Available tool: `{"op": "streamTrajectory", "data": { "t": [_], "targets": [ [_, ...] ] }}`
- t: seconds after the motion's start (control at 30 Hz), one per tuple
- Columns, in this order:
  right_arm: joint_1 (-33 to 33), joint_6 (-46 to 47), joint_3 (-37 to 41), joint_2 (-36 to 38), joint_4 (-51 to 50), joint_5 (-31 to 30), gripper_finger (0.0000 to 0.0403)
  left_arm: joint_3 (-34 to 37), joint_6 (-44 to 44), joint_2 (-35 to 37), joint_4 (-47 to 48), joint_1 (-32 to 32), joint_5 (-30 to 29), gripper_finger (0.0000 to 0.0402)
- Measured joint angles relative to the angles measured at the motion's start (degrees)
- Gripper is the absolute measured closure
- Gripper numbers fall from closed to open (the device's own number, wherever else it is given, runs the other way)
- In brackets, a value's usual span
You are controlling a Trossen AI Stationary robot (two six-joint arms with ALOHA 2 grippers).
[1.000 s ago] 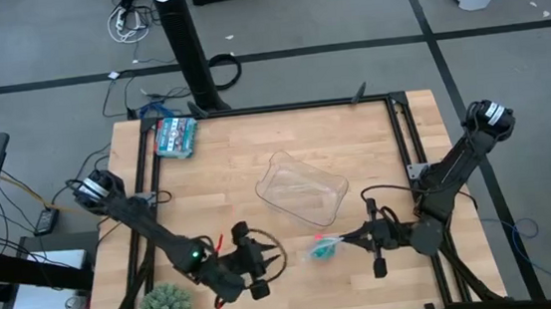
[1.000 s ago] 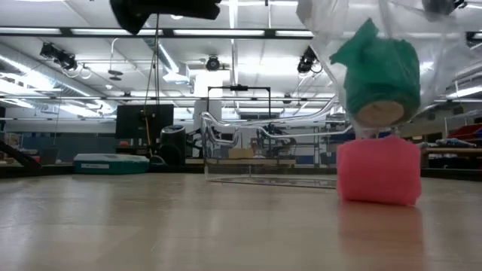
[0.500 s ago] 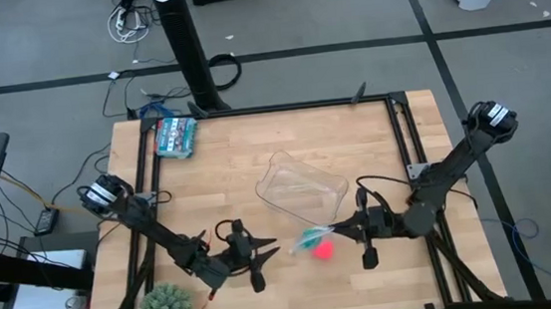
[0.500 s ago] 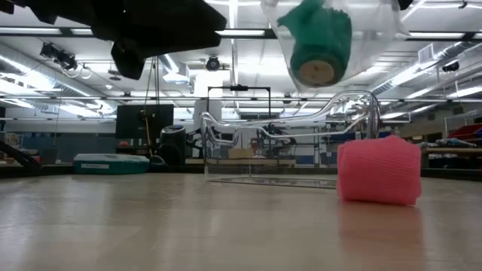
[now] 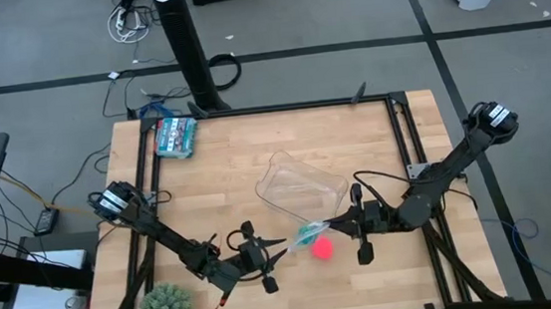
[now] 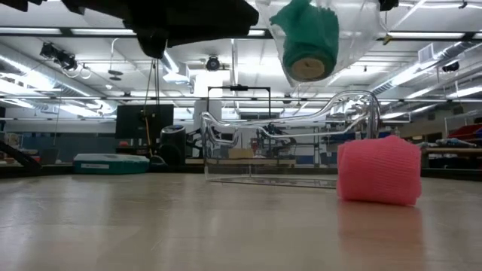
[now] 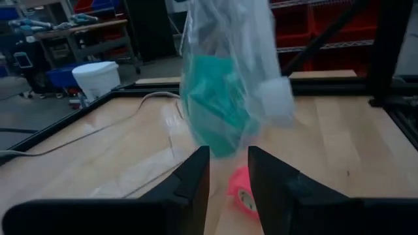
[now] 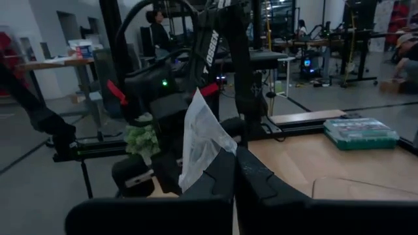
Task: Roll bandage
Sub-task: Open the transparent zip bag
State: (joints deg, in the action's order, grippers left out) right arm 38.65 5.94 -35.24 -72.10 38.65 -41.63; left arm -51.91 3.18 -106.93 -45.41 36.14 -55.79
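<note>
Bandage (image 6: pixel 379 170) rolled on table; teal roll (image 6: pixel 307 41) in clear bag (image 7: pixel 228 59).

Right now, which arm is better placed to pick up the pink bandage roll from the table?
Left, probably. The left gripper holds nothing and hovers beside the bandage. The right gripper is shut on the clear bag with the teal roll inside.

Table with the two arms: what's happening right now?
The right gripper is shut on a clear plastic bag holding a teal fabric roll, lifted above the wooden table. The left gripper sits just in front of the bag with its fingers apart. The bright pink-red rolled bandage rests on the table below, untouched, near a clear plastic tray.
</note>
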Motion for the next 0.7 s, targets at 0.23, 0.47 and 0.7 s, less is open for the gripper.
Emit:
{"op": "streamTrajectory", "data": {
  "t": [0.23,0.47,0.7],
  "targets": [
    [-0.5,0.2,0.0,0.0,-0.2,0.9,0.0403,-0.2,-0.2,0.0,-1.9,-1.0,0.7,0.0291],
    [-1.2,-0.1,0.0,0.0,-1.8,-0.1,0.0403,-0.2,-1.5,0.0,-4.5,-1.0,5.8,0.0291],
    [-2.3,-1.7,0.0,0.0,-1.1,0.4,0.0403,-0.2,-1.5,0.0,-1.0,-1.0,7.0,0.0292]
  ]
}}
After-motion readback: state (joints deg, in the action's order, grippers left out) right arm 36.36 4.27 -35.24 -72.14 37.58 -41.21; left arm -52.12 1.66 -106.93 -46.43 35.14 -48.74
